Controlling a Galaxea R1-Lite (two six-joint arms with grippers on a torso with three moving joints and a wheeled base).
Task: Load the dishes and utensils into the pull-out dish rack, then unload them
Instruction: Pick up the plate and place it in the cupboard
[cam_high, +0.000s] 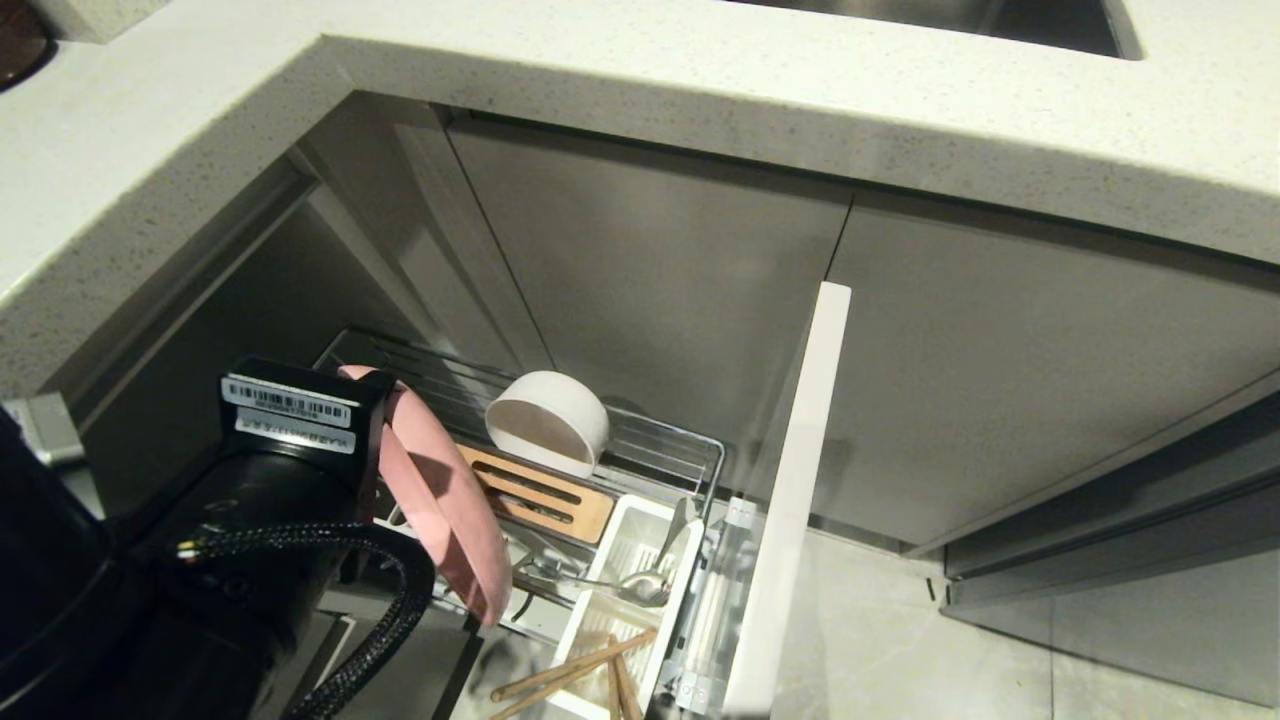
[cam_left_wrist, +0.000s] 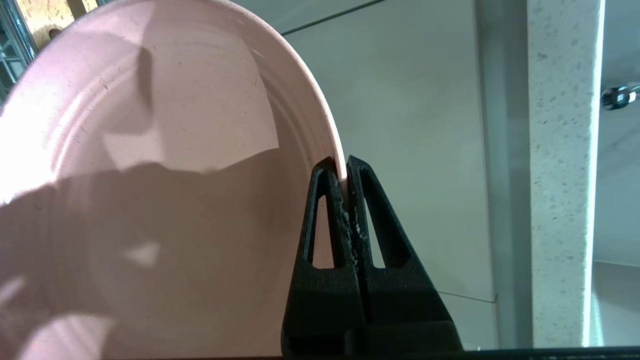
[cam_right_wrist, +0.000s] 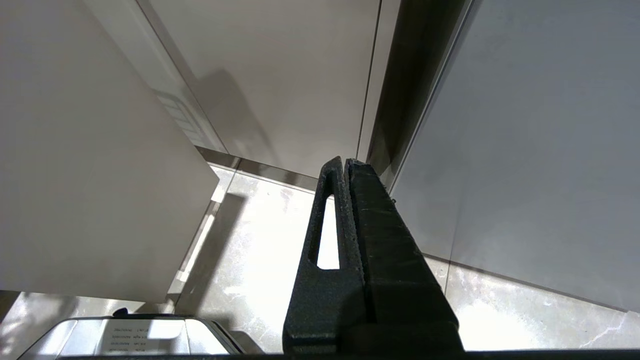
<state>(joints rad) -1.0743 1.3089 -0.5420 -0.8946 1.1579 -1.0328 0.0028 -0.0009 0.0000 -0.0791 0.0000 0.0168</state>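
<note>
Your left gripper (cam_left_wrist: 344, 172) pinches the rim of the flat round pale-pink plate (cam_left_wrist: 150, 200), holding it on edge above the pull-out chrome wire dish rack (cam_high: 640, 450). Your right gripper (cam_right_wrist: 345, 165) hangs parked, fingers pressed together.

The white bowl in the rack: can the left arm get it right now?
Probably not yet: the left gripper is shut on the pink plate, held on edge between it and the bowl.
</note>
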